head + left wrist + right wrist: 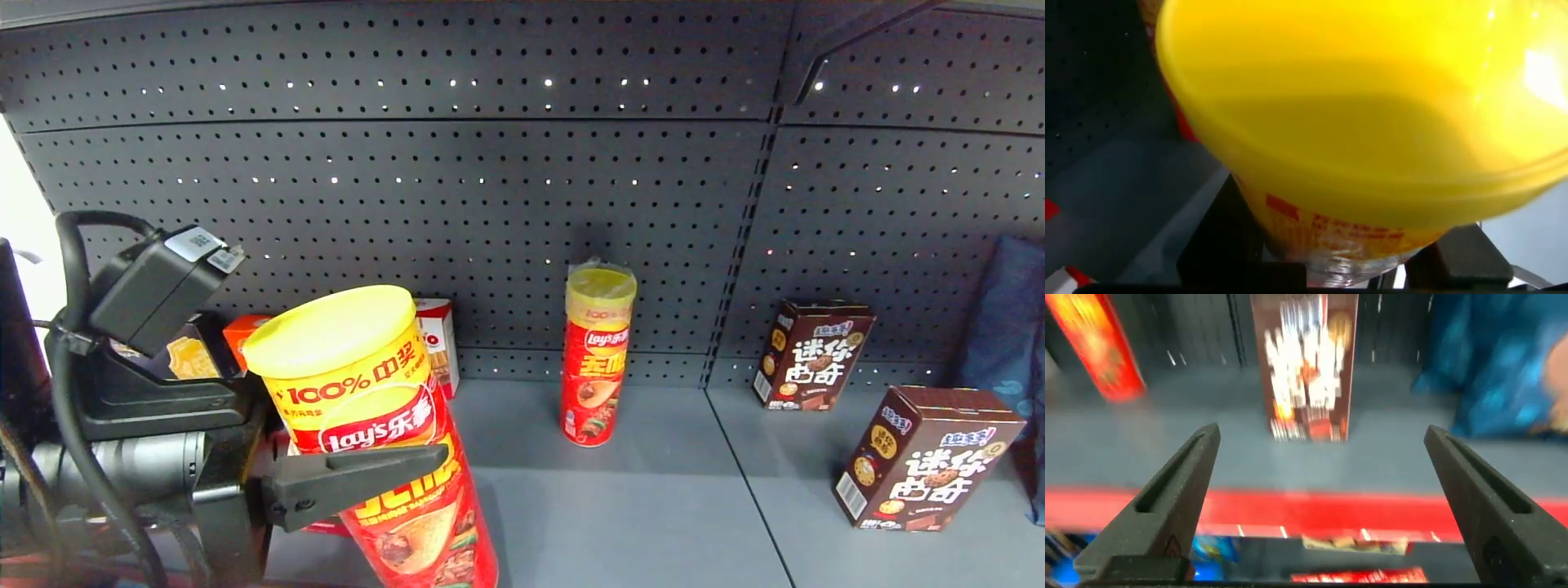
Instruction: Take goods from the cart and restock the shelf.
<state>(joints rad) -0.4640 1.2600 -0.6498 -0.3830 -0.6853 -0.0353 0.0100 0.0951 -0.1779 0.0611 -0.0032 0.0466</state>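
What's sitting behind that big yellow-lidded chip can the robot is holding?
A small white and red box peeks out behind the chip can, near the pegboard wall. Part of the box is covered by the can, so anything else there is hidden.

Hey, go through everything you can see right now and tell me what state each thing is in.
left gripper: shut on held chips can
held chips can: lid on, gripped around its middle
right gripper: open, empty
shelf chips can: upright, lid on
rear cookie box: upright, closed
front cookie box: upright, closed
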